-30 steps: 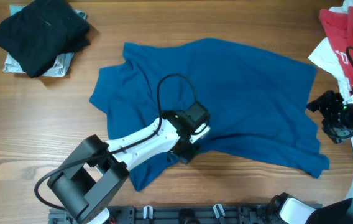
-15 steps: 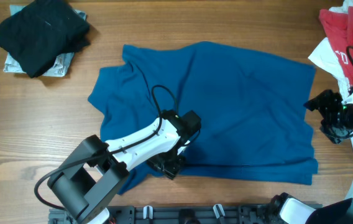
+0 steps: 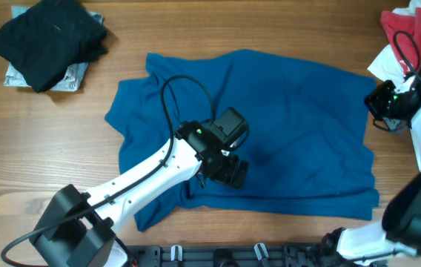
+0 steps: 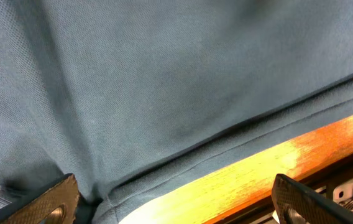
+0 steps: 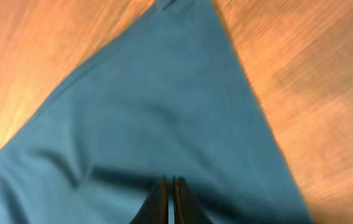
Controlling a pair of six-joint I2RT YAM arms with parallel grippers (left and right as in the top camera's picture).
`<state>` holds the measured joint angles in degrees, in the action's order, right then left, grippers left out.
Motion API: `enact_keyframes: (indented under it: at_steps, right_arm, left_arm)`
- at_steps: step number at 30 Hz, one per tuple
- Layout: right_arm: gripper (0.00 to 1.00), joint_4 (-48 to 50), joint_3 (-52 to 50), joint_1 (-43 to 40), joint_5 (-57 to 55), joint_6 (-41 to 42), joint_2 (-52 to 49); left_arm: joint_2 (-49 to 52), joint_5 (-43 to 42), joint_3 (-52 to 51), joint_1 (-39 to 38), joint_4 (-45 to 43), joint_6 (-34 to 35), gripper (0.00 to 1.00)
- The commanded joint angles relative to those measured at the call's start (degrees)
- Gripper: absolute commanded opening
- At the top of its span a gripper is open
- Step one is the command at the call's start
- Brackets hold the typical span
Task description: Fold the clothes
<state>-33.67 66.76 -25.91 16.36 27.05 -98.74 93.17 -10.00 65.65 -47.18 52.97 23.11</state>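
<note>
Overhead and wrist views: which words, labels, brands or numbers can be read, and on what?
No text can be read. The blue shirt is plain; the red-and-white garment and the black garment show no legible marks at this size.

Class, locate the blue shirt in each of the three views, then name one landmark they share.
Overhead: blue shirt spread across the middle.
Left wrist: blue shirt fills most, hem toward the bottom.
Right wrist: blue shirt corner, tapering upward.
Shared landmark: wooden table bordering its edge.
</note>
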Motion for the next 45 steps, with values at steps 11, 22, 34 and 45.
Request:
enact_keyframes:
  at_steps: [11,22,34,45]
  right_arm:
    - [0.04,10.71,9.49,3.85,-12.52,-2.45,-17.77]
    - [0.04,16.20,9.49,4.09,-13.35,-2.36,-22.71]
    - [0.04,19.93,25.31,10.99,-15.39,-0.13,-44.13]
    - [0.04,2.49,39.60,2.25,-27.91,-4.74,-45.38]
  left_arm:
    - [-0.74,2.58,0.70,0.22,-1.84,1.36,1.00]
    - [-0.74,2.60,0.70,0.22,-2.25,1.36,1.00]
    - [-0.74,2.58,0.68,0.22,-2.23,1.38,1.00]
    - [-0.74,16.98,0.68,0.92,-4.50,10.40,1.00]
